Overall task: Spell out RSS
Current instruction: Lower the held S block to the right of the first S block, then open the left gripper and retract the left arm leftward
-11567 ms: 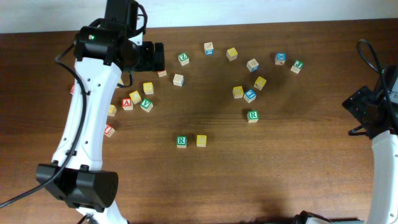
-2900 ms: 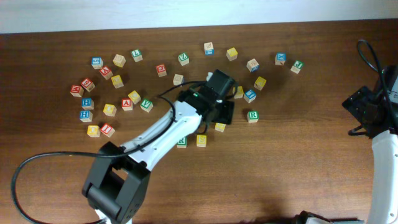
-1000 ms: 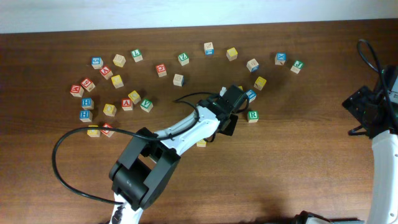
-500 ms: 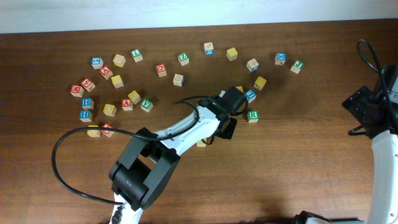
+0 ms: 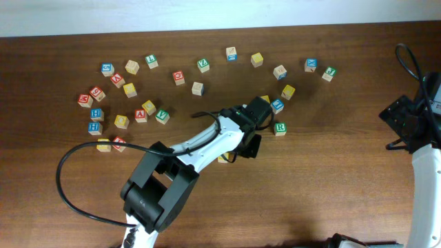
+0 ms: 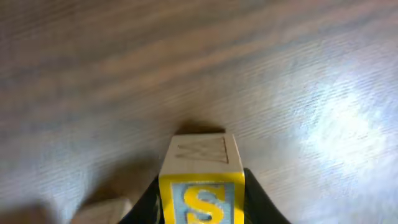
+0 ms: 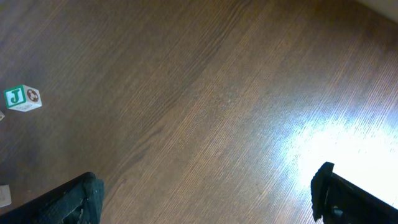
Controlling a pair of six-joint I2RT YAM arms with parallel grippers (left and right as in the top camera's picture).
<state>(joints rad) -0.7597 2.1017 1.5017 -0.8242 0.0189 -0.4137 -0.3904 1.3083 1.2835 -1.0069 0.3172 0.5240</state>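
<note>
A yellow S block [image 6: 200,158] is gripped between the jaws of the left arm [image 5: 207,141] — both sides are pressed and the S is turned toward the wrist camera. Being a cube, it has no long axis to mind. From above it is hidden under the wrist. Another yellow block [image 5: 222,159] is seen on the surface [image 5: 331,193] just below and left of the jaws, so the free spot is judged close by. The right arm [image 5: 426,172] is kept well apart — its jaws spread and empty.
</note>
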